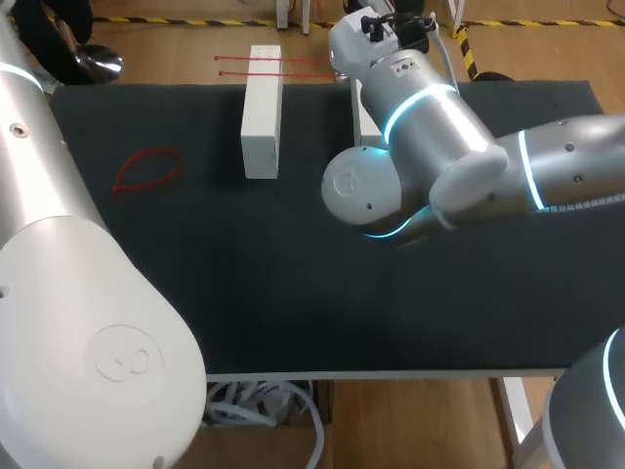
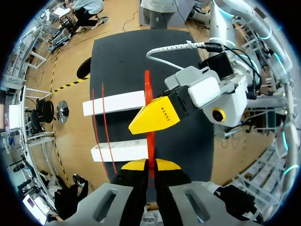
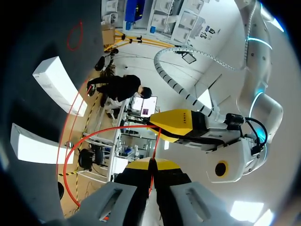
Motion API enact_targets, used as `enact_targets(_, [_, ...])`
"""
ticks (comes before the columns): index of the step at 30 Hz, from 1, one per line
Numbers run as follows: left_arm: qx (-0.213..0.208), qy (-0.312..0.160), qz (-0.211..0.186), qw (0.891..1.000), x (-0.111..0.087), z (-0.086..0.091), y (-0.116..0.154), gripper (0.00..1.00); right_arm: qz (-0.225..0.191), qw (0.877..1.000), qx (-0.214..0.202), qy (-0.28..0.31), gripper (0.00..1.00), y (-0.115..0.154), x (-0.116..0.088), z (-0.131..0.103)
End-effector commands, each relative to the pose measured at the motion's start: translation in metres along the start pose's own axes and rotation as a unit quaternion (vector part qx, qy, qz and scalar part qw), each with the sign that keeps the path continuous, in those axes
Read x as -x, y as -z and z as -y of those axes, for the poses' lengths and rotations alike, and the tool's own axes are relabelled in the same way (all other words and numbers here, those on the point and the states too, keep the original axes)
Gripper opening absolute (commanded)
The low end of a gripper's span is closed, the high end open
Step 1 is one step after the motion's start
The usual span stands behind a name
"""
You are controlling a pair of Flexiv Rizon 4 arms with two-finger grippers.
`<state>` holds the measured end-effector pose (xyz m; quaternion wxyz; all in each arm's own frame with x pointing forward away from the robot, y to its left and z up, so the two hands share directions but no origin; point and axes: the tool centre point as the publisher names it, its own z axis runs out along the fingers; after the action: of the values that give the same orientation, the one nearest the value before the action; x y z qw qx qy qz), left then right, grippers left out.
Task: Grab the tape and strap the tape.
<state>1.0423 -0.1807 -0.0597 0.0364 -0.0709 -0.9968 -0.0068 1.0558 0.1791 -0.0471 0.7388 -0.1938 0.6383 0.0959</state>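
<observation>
- Nearest is my left arm, big and white at the near left.
- Its pincer, the left gripper, is pinched tight on a red tape. The tape runs straight out from between the yellow tips.
- My right arm comes in from the right and reaches to the far middle of the black table.
- The right gripper is squeezed on the same thin red tape, tip to tip with the other pincer.
- Both pincers are held high above the level of the two white blocks at the far side.
- Two more red tapes lie across the blocks.
- One looped tape lies on the left of the table.
- I think the grab is done and the strapping is on, since the held tape bends round in a big curve.
- Next, one end likely has to go through the other end and get pulled. That needs both holds kept firm and the ends lined up with care.
</observation>
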Motion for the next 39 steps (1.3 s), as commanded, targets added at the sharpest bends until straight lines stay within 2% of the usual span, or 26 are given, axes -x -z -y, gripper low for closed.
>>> enact_targets(1, [0.003, 0.0, -0.002, 1.0, 0.001, 0.001, 0.002, 0.0, -0.007, 1.0, 0.001, 0.002, 0.0, -0.002, 0.004, -0.001])
enact_targets(39, [0.003, 0.0, -0.002, 1.0, 0.001, 0.001, 0.002, 0.0, -0.018, 1.0, 0.015, 0.0, 0.0, -0.007, 0.003, -0.015])
